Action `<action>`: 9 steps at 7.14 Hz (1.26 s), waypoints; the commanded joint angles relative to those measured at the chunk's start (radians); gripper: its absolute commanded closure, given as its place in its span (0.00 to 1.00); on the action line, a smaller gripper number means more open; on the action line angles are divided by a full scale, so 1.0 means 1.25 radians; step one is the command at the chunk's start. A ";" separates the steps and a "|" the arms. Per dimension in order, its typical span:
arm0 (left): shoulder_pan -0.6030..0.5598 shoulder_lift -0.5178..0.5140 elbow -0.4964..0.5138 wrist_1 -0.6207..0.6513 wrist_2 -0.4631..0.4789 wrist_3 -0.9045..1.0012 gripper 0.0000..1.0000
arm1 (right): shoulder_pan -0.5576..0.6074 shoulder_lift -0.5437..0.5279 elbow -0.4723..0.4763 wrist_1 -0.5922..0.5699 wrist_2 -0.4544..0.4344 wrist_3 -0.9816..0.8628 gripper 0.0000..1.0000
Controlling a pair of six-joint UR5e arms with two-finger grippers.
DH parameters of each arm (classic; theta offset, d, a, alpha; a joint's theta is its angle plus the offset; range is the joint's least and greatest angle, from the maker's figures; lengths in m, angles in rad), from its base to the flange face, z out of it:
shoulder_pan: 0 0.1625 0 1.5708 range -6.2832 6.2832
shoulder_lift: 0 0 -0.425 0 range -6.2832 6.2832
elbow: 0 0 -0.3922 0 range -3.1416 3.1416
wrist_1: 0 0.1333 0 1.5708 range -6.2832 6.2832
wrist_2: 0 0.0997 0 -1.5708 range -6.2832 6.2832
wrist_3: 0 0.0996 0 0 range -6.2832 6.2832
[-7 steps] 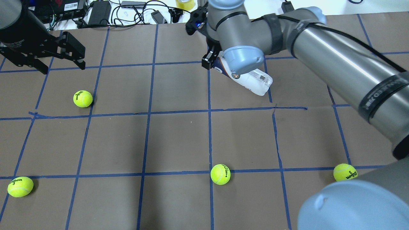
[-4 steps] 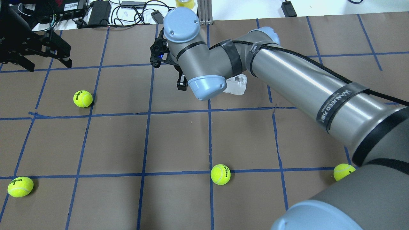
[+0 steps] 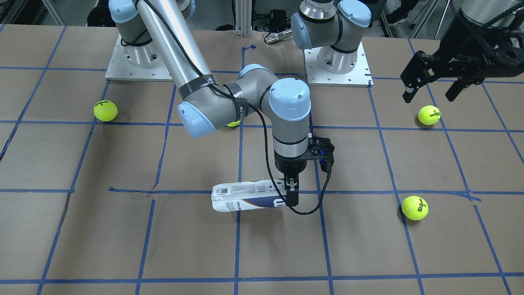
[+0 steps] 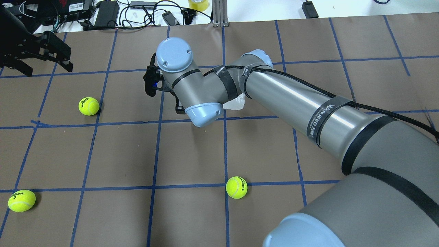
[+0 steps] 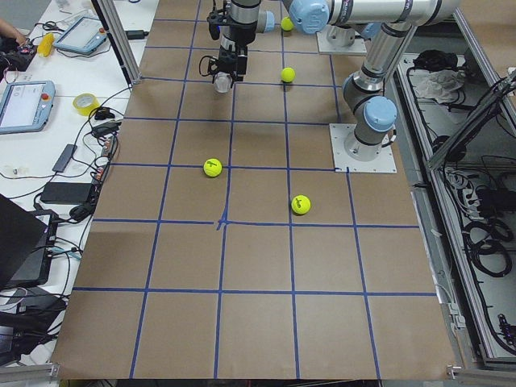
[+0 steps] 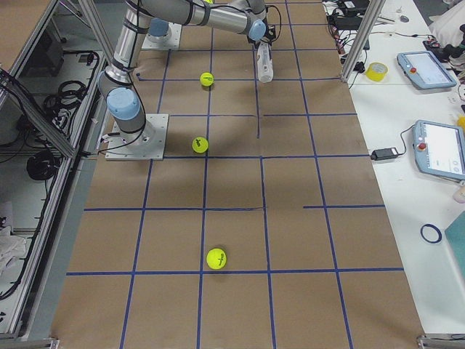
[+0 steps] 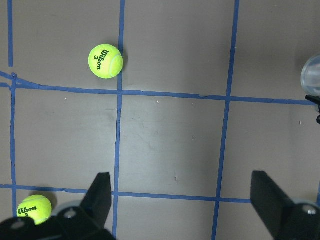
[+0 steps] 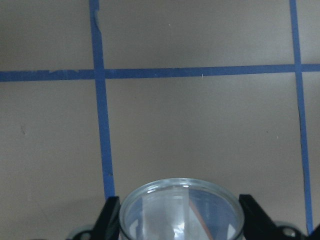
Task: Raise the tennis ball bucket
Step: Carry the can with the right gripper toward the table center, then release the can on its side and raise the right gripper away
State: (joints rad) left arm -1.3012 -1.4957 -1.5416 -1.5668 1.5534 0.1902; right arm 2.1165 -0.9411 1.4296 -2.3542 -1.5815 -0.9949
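Pinching tennis ball bucket [image 3: 245, 197], right gripper [image 3: 291, 191]

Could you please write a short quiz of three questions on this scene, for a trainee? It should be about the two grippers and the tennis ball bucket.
1. Which gripper holds the tennis ball bucket?
2. True or false: the bucket stands upright.
3. The left gripper is: A) open and empty, B) shut tight, C) not visible.

Key
1. The right gripper, closed on one end of it.
2. False, it lies horizontal.
3. A
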 commanded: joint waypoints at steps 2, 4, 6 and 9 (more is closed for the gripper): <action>0.000 0.000 0.000 0.000 -0.001 0.000 0.00 | 0.004 0.029 0.000 -0.080 0.001 -0.013 0.00; 0.000 0.000 -0.001 0.000 -0.002 0.000 0.00 | -0.025 -0.016 -0.012 -0.078 0.038 -0.010 0.02; -0.002 0.000 -0.004 -0.001 -0.003 0.000 0.00 | -0.178 -0.121 -0.012 0.044 0.155 -0.010 0.02; 0.000 0.000 -0.009 -0.006 -0.008 -0.002 0.00 | -0.425 -0.252 -0.007 0.324 0.241 0.043 0.00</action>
State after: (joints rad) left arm -1.3005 -1.4950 -1.5463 -1.5715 1.5482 0.1888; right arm 1.6974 -1.1937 1.4205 -2.0929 -1.3035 -0.9694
